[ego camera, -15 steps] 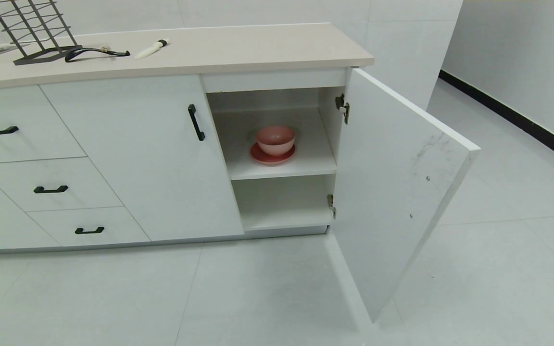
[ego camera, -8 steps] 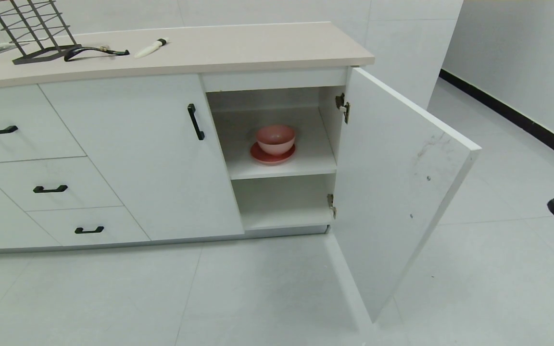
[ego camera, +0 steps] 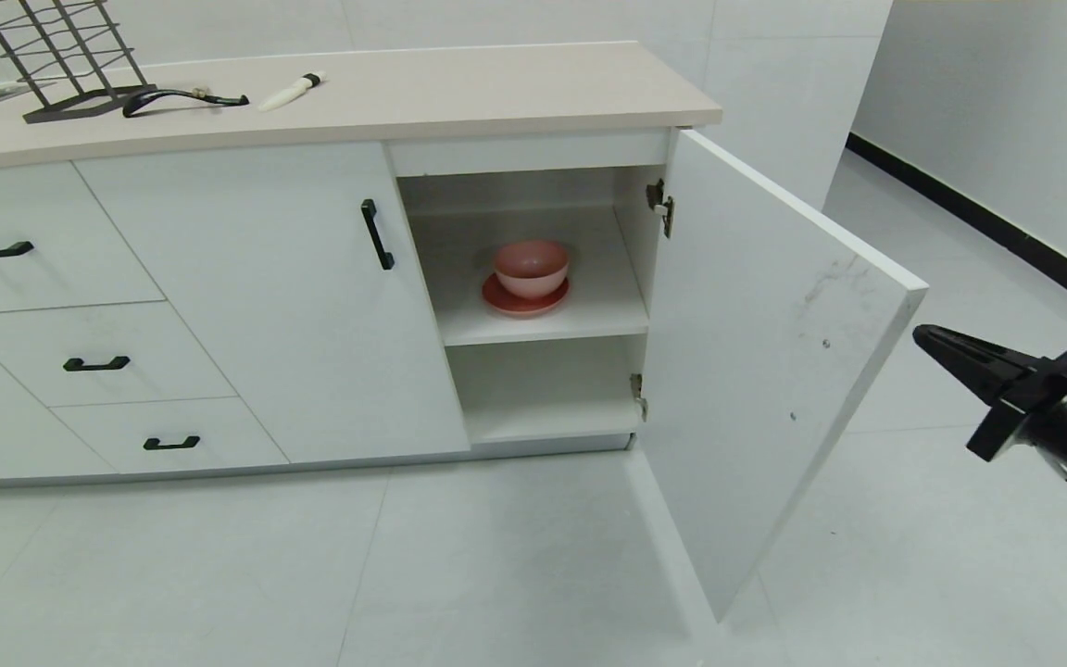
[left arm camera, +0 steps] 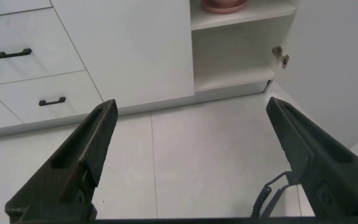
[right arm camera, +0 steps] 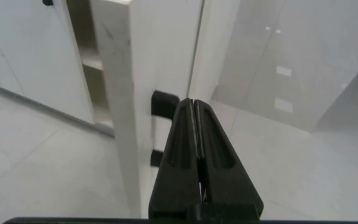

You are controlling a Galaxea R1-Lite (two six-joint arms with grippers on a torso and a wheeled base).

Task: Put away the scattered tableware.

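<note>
One pink bowl (ego camera: 531, 267), smooth and round, sat on a flat red plate (ego camera: 522, 301) on the upper shelf (ego camera: 589, 320) of the white cabinet's right compartment. The door (ego camera: 756, 371), a scuffed flat panel, stood open between the shelf and the right gripper (ego camera: 926, 336), whose black fingers were pressed together on nothing. The left gripper (left arm camera: 190, 107) had its fingers spread wide over grey floor tile. The countertop (ego camera: 496, 88) bore a black wire rack (ego camera: 61, 56) and a white utensil (ego camera: 291, 91) at far left.

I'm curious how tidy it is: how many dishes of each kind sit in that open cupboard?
Pink bowl: 1
Red plate: 1
Total: 2
</note>
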